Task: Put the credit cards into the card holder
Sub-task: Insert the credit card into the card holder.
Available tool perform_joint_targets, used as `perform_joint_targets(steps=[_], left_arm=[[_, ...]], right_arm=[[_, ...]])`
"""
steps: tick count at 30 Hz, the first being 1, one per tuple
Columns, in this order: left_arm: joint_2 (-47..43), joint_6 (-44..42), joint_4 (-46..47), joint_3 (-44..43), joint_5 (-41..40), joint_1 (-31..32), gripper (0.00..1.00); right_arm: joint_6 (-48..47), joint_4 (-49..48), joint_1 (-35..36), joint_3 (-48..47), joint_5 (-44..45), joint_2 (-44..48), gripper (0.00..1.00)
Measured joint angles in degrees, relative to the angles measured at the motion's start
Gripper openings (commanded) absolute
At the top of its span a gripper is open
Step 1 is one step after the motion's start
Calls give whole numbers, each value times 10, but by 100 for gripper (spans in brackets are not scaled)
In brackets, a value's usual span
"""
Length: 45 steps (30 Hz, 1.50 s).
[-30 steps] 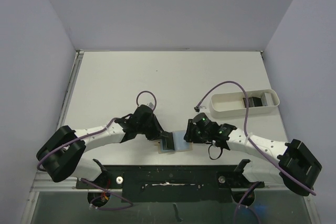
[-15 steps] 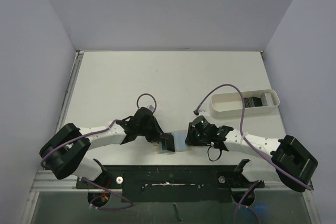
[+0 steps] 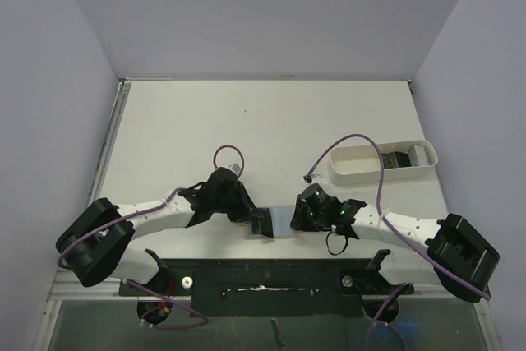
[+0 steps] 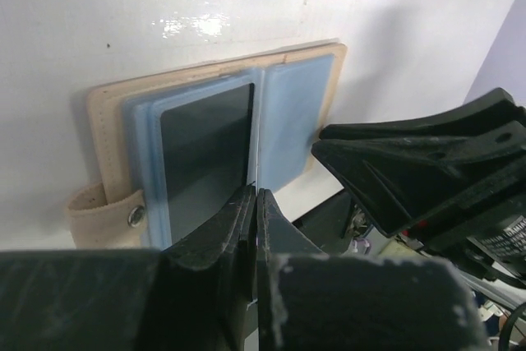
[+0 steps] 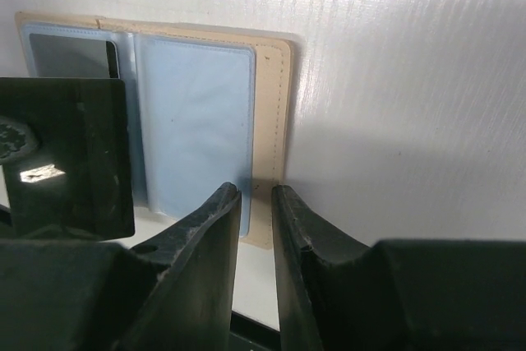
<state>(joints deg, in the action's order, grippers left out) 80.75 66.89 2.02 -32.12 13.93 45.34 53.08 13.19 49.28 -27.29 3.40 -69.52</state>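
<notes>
Card (image 4: 205,154) inside open card holder (image 4: 103,150)

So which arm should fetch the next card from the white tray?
Right, probably. The white tray holding the credit cards sits on that arm's side, and the right fingers grip nothing visible. The left fingers are shut over the card holder.

The top view looks steeply down from above and behind, far enough off to hold the whole table (image 3: 263,121). Each wrist camera sits just behind its own fingers and looks along them from very close. Just ahead of the left gripper (image 4: 255,196) and of the right gripper (image 5: 256,193) lies the same open card holder (image 5: 197,113) (small in the top view, between the two grippers).
</notes>
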Motion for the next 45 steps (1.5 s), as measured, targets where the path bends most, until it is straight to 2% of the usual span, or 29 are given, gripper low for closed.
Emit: perform_joint_targets(steps=[6,20,45], left_arm=[[-25,-17,-7,-6,0,0,0],[31,-51,9,-14,23,0,0],[51,-63,33,-14,23,0,0]], right_arm=[[2,2,1,0,0,10,25],[3,6,3,0,1,16,27],[2,6,3,1,1,16,26]])
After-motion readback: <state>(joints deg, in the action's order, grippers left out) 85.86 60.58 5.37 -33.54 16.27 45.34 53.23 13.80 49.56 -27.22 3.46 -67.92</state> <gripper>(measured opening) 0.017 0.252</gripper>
